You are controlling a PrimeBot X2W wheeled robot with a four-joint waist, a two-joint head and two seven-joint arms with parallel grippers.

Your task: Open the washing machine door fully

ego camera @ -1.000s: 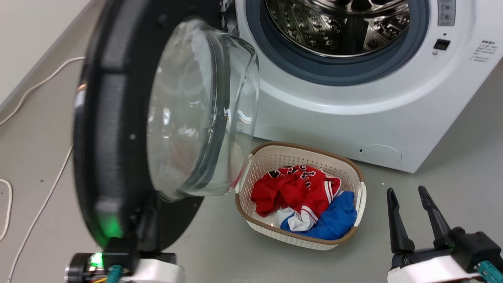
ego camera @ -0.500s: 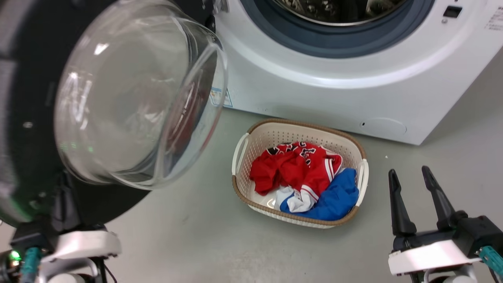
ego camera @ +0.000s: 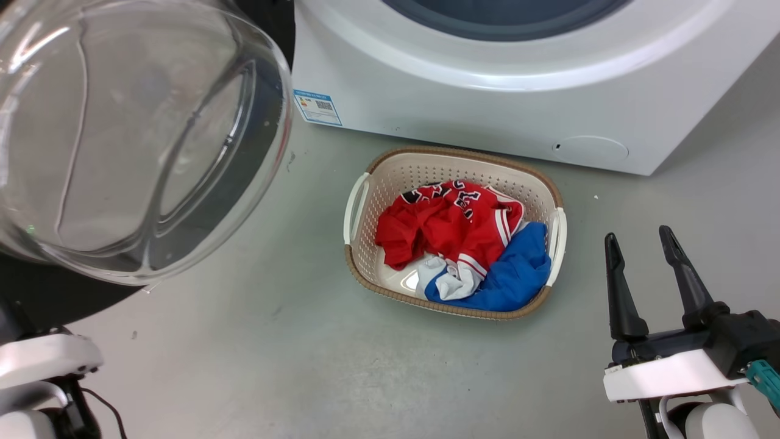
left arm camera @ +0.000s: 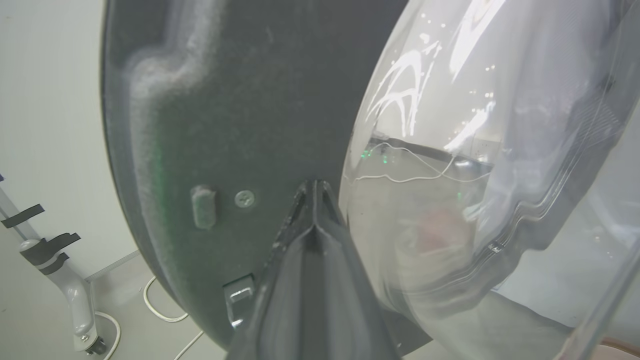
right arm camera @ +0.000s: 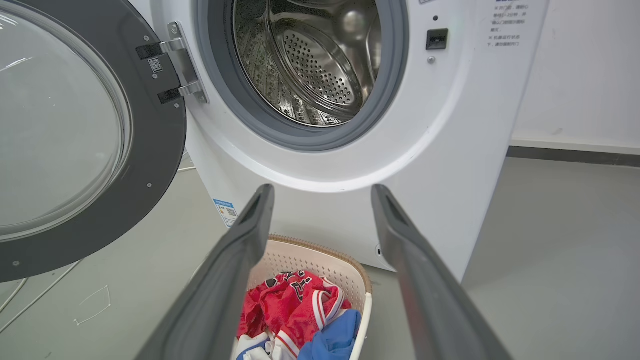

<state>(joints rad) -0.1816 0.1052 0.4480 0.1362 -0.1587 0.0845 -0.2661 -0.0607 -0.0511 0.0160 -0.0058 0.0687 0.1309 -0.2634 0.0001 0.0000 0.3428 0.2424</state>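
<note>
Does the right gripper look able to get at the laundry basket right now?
Probably yes: the right gripper is open and empty, nothing but floor lies between it and the basket, and the washing machine door stands off left.

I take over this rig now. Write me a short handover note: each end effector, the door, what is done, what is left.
Left end effector: shut, tips at the inner black face of the washing machine door; contact unclear.
Right end effector: open, empty, near the laundry basket.
Done: door swung wide off the washing machine, drum uncovered.
Left: check it is at its stop; if not, push further.
</note>
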